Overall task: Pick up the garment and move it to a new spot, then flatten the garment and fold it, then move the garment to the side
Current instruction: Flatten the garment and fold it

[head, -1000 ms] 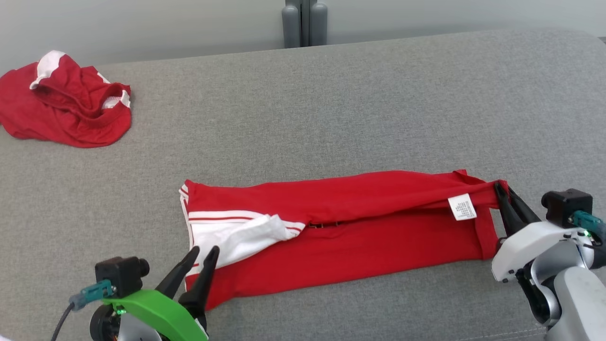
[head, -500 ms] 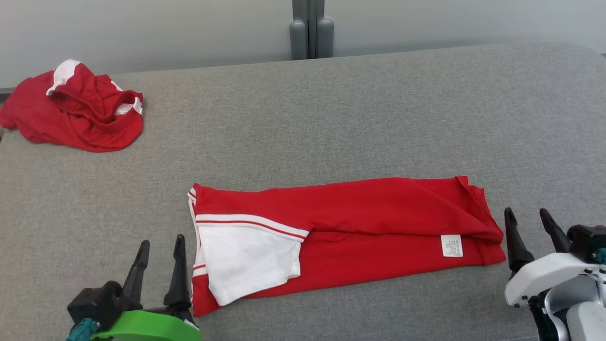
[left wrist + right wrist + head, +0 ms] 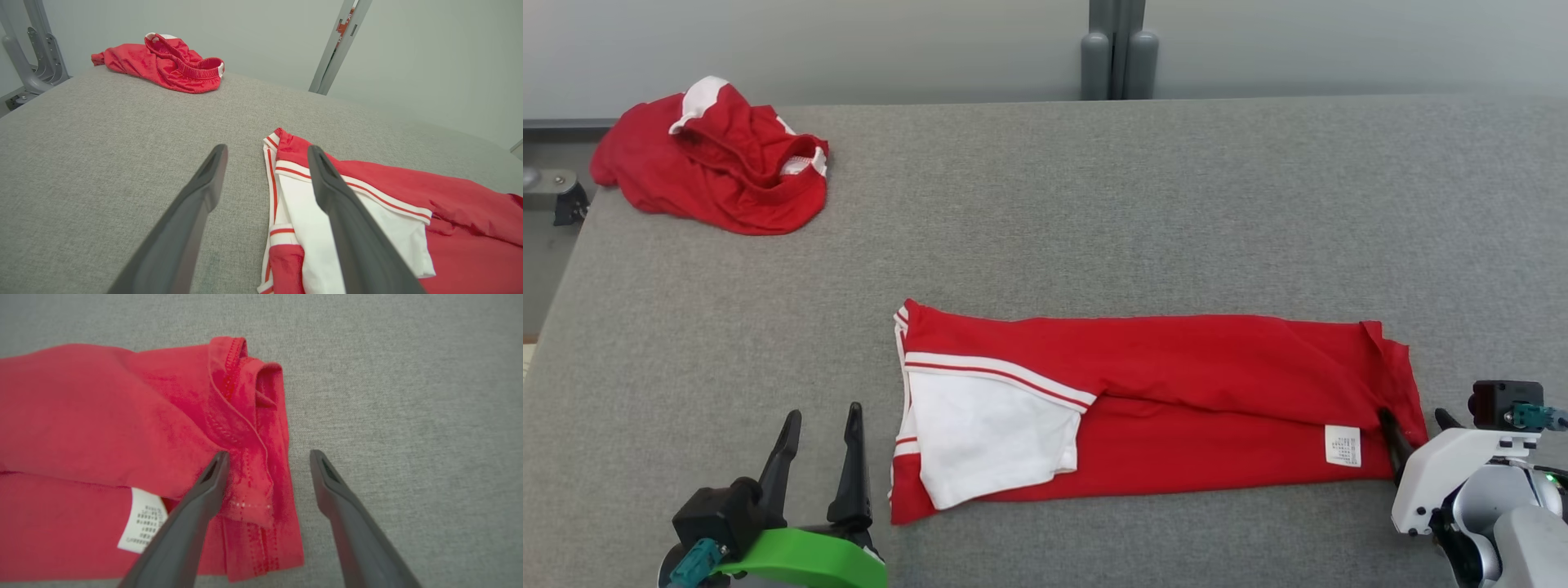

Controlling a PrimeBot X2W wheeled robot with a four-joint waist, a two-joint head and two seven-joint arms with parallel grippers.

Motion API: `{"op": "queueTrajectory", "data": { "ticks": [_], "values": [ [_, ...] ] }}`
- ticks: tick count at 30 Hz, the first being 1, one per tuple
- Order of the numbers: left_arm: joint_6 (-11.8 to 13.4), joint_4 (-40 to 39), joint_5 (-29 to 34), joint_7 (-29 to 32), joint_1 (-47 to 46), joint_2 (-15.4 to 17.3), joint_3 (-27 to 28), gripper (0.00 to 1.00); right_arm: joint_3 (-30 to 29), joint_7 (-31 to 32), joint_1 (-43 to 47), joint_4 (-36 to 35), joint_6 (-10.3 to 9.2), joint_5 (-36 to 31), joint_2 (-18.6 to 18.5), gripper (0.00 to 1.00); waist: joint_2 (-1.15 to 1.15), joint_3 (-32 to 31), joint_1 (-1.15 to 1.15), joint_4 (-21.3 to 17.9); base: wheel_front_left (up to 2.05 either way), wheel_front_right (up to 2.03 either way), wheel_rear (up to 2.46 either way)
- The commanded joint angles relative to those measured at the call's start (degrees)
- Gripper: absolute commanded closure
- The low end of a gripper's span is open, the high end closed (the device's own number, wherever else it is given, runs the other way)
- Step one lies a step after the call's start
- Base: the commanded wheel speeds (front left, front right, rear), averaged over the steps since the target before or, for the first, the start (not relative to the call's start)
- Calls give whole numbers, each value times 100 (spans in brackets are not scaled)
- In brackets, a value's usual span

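Note:
The garment (image 3: 1192,367) is a red shirt with white trim, lying folded in a long strip across the middle of the grey padded surface (image 3: 1094,204). Its white sleeve (image 3: 988,441) shows at the left end and a white label (image 3: 1342,445) near the right end. My left gripper (image 3: 821,420) stands open just left of the garment's left end, holding nothing; in the left wrist view its fingertips (image 3: 267,149) straddle the sleeve edge (image 3: 286,196). My right gripper (image 3: 1413,416) is open at the right end, its left finger (image 3: 204,498) over the hem (image 3: 253,416), near the label (image 3: 141,526).
A second red and white garment (image 3: 719,163) lies crumpled at the far left corner, also seen as a red heap (image 3: 163,61). Grey posts (image 3: 1119,49) rise behind the far edge. The surface's left edge (image 3: 568,261) drops off beside a metal bracket (image 3: 547,188).
My right gripper has opened and let go of the garment's right end, then moved lower; my left gripper, already empty, has opened wider and drawn back a little. The folded-over layer now lies flat. The camera has shifted, so the whole scene sits further right.

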Motion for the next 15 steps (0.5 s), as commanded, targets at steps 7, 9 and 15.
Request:
{"op": "queueTrajectory", "data": {
  "ticks": [7,9,15],
  "values": [
    [18,105,42,-44,-15,-9,-6,0,266,147,-196,665,-4,302,-35,65,0,-20,0,244,0,0,0],
    [19,131,43,-46,8,-13,-22,0,321,86,-249,731,-4,361,-56,100,0,-37,0,235,0,0,0],
    [60,152,67,-18,41,17,-67,0,305,-212,-480,776,-9,602,-189,100,0,-81,0,49,0,0,0]
  ]
}}
